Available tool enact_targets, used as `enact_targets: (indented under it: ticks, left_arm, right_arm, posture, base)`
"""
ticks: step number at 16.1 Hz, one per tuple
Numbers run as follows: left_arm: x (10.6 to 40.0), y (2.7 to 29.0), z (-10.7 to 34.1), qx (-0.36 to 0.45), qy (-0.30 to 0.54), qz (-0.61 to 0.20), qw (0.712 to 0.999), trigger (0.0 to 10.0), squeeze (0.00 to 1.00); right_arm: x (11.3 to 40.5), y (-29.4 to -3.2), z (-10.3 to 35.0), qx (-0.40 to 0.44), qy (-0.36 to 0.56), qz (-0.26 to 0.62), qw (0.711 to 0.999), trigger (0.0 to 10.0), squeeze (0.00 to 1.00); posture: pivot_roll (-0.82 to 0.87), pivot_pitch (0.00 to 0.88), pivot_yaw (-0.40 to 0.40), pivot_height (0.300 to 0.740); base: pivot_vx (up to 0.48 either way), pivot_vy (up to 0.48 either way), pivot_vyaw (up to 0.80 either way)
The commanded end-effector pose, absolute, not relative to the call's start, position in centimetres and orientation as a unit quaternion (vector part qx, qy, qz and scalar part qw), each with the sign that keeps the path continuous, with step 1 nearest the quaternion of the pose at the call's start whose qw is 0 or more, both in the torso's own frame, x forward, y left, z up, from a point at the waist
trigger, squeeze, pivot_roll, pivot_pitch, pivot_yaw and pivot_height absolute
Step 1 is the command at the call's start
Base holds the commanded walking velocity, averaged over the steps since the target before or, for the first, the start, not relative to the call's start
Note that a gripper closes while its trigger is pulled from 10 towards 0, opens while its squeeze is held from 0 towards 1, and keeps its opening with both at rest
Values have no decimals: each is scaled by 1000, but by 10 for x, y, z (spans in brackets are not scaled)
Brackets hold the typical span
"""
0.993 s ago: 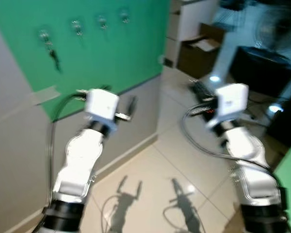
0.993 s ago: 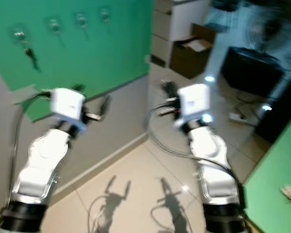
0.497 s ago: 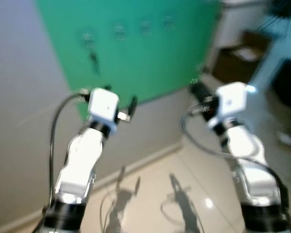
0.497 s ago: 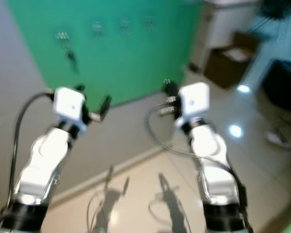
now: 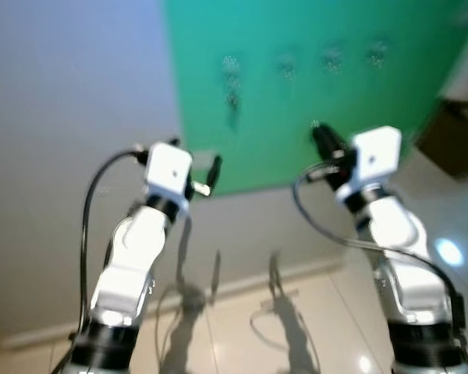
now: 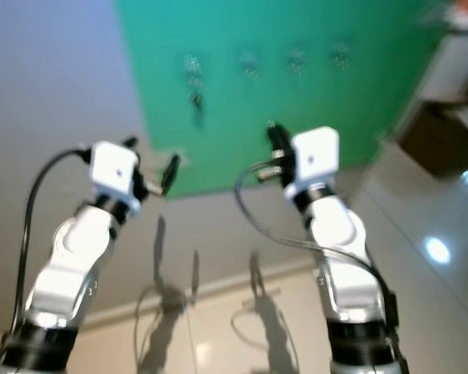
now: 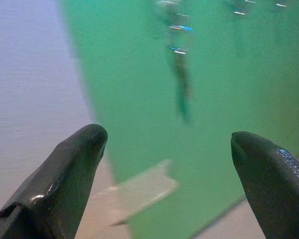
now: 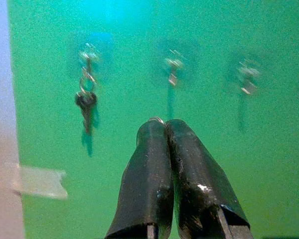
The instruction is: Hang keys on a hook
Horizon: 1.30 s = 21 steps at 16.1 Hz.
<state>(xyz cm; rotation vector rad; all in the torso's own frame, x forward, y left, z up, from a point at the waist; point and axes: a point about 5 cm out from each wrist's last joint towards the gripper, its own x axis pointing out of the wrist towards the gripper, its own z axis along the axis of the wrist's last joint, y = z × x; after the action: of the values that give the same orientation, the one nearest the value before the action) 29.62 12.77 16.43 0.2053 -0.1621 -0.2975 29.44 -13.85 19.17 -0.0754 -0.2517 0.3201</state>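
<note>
Jaws pressed together on a small key ring (image 8: pixel 156 119) are shown at the right gripper (image 8: pixel 165 130), the left gripper (image 7: pixel 169 144) is held wide apart, and the ring should be lined up squarely with a free hook (image 8: pixel 173 63) straight ahead.

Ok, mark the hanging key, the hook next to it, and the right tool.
hanging key (image 8: pixel 86 102), right wrist view, on its dark head
next hook (image 8: pixel 174 63), right wrist view, on the metal hook
right tool (image 8: pixel 165 124), right wrist view, between the pressed-together fingertips
</note>
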Motion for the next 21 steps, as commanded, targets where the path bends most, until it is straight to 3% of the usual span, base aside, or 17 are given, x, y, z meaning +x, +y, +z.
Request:
enact_targets:
  ticks: [1, 8, 15, 21]
  left_arm:
    - [297, 135, 168, 110, -87, -136, 981, 10000, 0]
    - [298, 134, 167, 104, -83, -131, 982, 10000, 0]
    - [298, 132, 167, 112, -80, -136, 981, 10000, 0]
    - [301, 133, 170, 120, -83, -136, 980, 10000, 0]
  right_arm:
    - [295, -133, 198, -20, -139, 170, 975, 10000, 0]
    - [301, -136, 206, 11, -149, 165, 975, 10000, 0]
    - [308, -151, 217, 39, -160, 137, 977, 10000, 0]
    - [308, -150, 218, 55, -160, 144, 975, 10000, 0]
  posture:
    - [-61, 0, -17, 718]
    - [-63, 0, -28, 718]
    - [-69, 0, -15, 718]
    - [-68, 0, -2, 718]
  base:
    - [352, 0, 0]
    - [342, 0, 0]
    - [0, 0, 0]
    - [0, -396, 0]
